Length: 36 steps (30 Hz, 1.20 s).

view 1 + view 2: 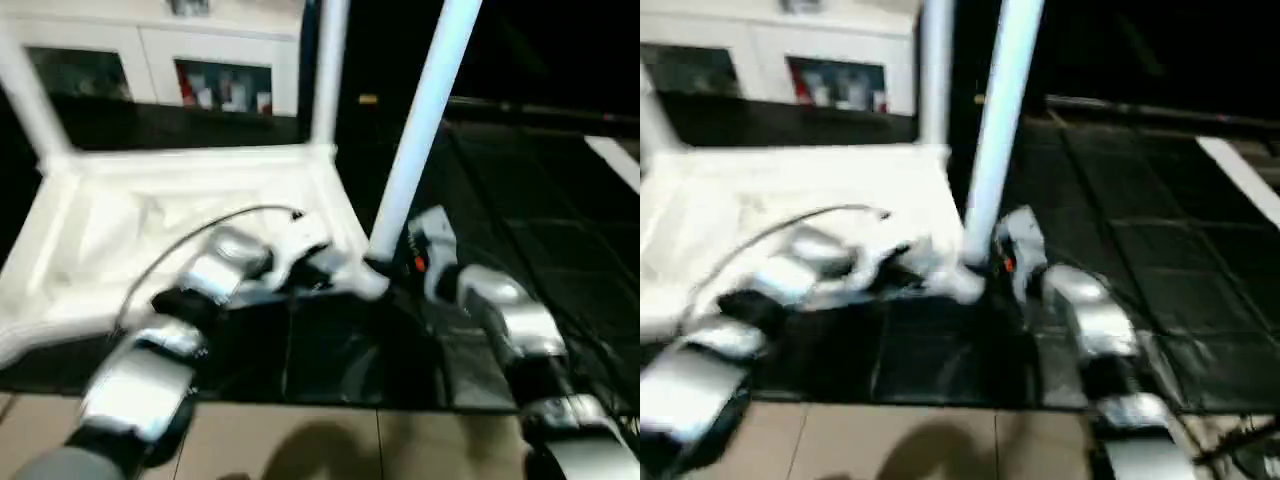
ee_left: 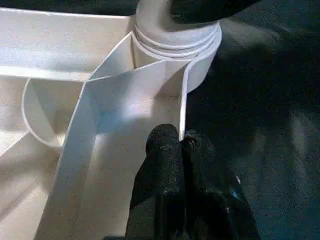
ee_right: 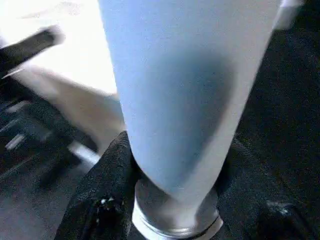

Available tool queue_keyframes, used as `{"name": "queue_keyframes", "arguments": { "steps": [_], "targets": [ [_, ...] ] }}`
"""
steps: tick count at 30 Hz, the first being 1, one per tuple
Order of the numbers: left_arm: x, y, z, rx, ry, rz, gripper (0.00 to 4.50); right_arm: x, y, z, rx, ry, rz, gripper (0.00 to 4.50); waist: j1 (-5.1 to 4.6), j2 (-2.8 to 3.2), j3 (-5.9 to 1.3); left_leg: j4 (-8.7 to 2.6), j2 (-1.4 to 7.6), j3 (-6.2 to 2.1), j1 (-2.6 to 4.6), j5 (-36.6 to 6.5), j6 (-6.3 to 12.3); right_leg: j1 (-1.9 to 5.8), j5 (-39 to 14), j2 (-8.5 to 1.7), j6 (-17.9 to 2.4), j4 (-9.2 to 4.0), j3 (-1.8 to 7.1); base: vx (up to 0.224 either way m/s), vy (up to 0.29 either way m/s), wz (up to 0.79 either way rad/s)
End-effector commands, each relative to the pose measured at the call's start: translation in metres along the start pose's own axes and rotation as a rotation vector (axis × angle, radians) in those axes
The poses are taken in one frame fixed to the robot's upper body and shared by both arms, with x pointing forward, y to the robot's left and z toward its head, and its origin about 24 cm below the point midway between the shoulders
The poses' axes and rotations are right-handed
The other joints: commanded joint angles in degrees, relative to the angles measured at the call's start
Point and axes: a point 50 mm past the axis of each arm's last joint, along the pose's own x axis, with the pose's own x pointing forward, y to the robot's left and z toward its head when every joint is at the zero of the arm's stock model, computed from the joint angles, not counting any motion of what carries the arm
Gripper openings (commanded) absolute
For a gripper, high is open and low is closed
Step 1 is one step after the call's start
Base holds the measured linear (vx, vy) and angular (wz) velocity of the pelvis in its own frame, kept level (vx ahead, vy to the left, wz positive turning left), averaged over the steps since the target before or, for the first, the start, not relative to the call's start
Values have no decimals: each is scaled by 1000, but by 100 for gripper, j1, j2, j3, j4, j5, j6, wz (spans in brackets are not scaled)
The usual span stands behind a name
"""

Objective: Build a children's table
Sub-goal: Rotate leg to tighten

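Leg [image 1: 425, 110] in near corner socket [image 2: 175, 37]; cabinet [image 1: 150, 50] behind.

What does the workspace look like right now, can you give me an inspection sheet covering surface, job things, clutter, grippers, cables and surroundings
Surface: table covered with a creased black sheet, pale floor tiles below its near edge.
Job's things: white table top lies ribbed side up; two legs already stand at its far corners; a third leg stands upright at the near corner socket.
Clutter: nothing seen.
Grippers: left gripper is shut, fingertips pinched on the top's thin rim wall beside the socket; right gripper has a black finger on each side of the third leg's base.
Cables: a thin dark cable arcs over the left forearm.
Surroundings: white cabinet with glass doors behind the table top.
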Motion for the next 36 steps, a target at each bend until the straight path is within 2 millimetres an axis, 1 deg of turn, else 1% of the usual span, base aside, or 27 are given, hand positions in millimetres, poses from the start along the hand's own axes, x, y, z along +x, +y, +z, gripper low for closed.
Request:
{"name": "queue_keyframes", "arguments": {
  "steps": [1,2,4,6,7,8,9,13,14,16,17,18,19,20,21,22,23,24,25,26,28,30,31,32,34,35,36],
  "targets": [
    [20,-12,23,-7,-74,8,0,24,30,-3,45,35,63,195,11,29,-373,-390,448,-270,56,-854,113,266,-1779,-768,-801,-540,472,0,0,0],
    [23,-10,29,-31,-95,71,0,33,36,2,52,26,28,195,4,29,-378,-384,439,-263,47,-819,142,270,-1704,-758,-805,-537,471,0,0,0],
    [24,-8,32,-43,-103,103,0,38,41,5,62,17,7,195,-16,34,-379,-391,459,-268,60,-793,155,255,-1548,-760,-865,-518,476,0,0,0],
    [24,-8,33,-41,-105,104,0,41,44,8,50,2,12,195,-11,25,-384,-387,456,-256,51,-725,217,270,-1348,-762,-913,-501,481,0,0,0],
    [23,-7,33,-40,-105,104,0,41,45,8,50,0,11,229,-11,29,-382,-391,462,-261,46,-708,231,275,-1289,-762,-923,-484,482,0,0,0],
    [20,-6,32,-23,-104,87,0,42,46,9,50,-13,12,250,-13,15,-385,-394,472,-259,50,-694,257,275,-1213,-767,-937,-479,486,0,0,0],
    [20,-6,32,-22,-102,86,0,42,46,10,49,-14,11,263,-16,27,-378,-394,464,-254,52,-728,267,273,-1259,-775,-942,-486,485,0,0,0],
    [15,-2,28,-2,-89,85,0,38,44,11,19,-29,20,286,-29,24,-365,-403,466,-259,51,-805,251,272,-1473,-778,-884,-513,486,0,0,0],
    [9,0,25,18,-92,69,0,32,41,13,-3,-67,69,304,-30,19,-365,-402,466,-258,52,-812,255,270,-1485,-778,-867,-513,486,0,0,0],
    [7,2,24,25,-92,61,0,29,39,14,-9,-81,92,308,-18,18,-380,-395,459,-258,29,-743,318,294,-1358,-784,-835,-498,492,0,0,0],
    [2,3,20,28,-91,45,0,22,35,13,-22,-84,121,321,-19,32,-389,-396,481,-260,32,-615,369,282,-1029,-769,-926,-452,489,0,0,0],
    [-2,4,19,45,-96,22,0,16,31,11,-45,-87,148,336,-12,30,-389,-392,477,-254,39,-605,397,281,-972,-767,-952,-456,486,0,0,0],
    [-3,4,18,52,-97,14,0,14,30,11,-52,-88,157,346,5,47,-387,-385,472,-254,31,-608,421,293,-918,-770,-966,-449,486,0,0,0],
    [-8,5,13,49,-90,-10,0,6,23,9,-72,-81,187,351,14,39,-395,-383,481,-249,24,-562,457,299,-754,-776,-1018,-421,493,0,0,0],
    [-9,5,13,53,-91,-14,0,5,23,8,-73,-81,191,357,31,42,-402,-376,492,-240,33,-535,489,292,-614,-779,-1078,-403,494,0,0,0],
    [-10,6,12,62,-93,-24,0,2,21,8,-77,-81,202,368,23,40,-395,-382,493,-248,19,-530,497,294,-608,-777,-1099,-400,488,0,0,0],
    [-17,5,6,86,-84,-76,0,-7,14,9,-93,-89,251,380,42,49,-397,-385,507,-253,34,-561,461,301,-652,-777,-1097,-406,480,0,0,0],
    [-21,4,2,106,-80,-120,0,-14,10,10,-104,-93,286,392,57,60,-391,-376,500,-241,19,-600,476,308,-680,-783,-1105,-413,484,0,0,0],
    [-21,4,2,107,-80,-122,0,-14,10,10,-105,-93,288,394,73,57,-392,-374,509,-230,10,-590,491,313,-653,-767,-1102,-394,480,0,0,0],
    [-23,3,-1,117,-77,-147,0,-18,8,10,-111,-94,308,401,81,71,-391,-374,512,-229,15,-598,496,300,-647,-761,-1099,-398,477,0,0,0],
    [-27,2,-4,144,-66,-177,0,-22,7,11,-119,-92,339,413,98,74,-379,-380,522,-225,32,-711,452,280,-846,-763,-1080,-421,472,0,0,0],
    [-37,-1,-11,185,-39,-277,0,-35,3,10,-166,-51,451,435,147,63,-378,-378,520,-225,29,-728,423,297,-1016,-775,-1026,-439,476,0,0,0],
    [-40,-2,-12,188,-37,-302,0,-38,2,9,-182,-37,476,435,164,64,-374,-380,530,-226,25,-729,412,297,-1029,-783,-1010,-429,480,0,0,0],
    [-44,-3,-14,198,-26,-342,0,-42,1,8,-195,-14,514,440,184,77,-381,-382,539,-218,47,-702,408,263,-988,-762,-990,-424,483,0,0,0],
    [-46,-4,-16,211,-13,-368,0,-44,1,7,-200,1,544,445,213,76,-377,-391,543,-218,66,-743,366,243,-1043,-757,-997,-422,481,0,0,0],
    [-50,-6,-18,230,11,-403,0,-48,2,7,-227,14,589,445,236,65,-372,-391,538,-223,52,-776,346,258,-1159,-777,-973,-430,480,0,0,0],
    [-52,-7,-20,244,25,-426,0,-49,2,6,-228,23,614,445,258,61,-371,-391,536,-218,59,-775,334,252,-1264,-779,-933,-448,481,0,0,0]
  ]
}}
